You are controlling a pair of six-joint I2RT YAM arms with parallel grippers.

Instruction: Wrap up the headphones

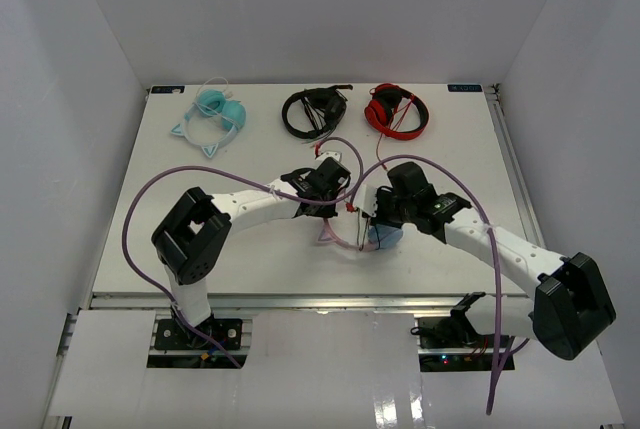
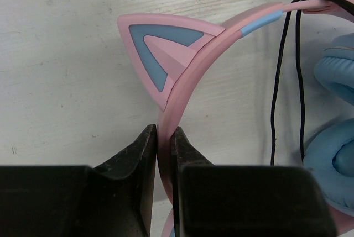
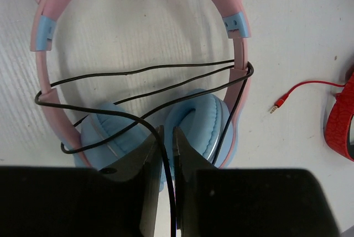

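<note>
At the middle of the table (image 1: 200,164), the left gripper (image 2: 165,135) clamps the pink headband (image 2: 191,74) of the headphones (image 3: 202,118). The right gripper (image 3: 167,136) pinches the black cable (image 3: 138,73), seemingly looped twice across the band. Next comes another taut pass.

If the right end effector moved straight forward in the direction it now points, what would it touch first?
Most likely the light-blue ear cups of the headphones, just ahead of the right end effector, which is shut on the black cable. Its height above them is unclear.

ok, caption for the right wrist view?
Right pincer closed on the black cable, strands looped across the headphones.
</note>
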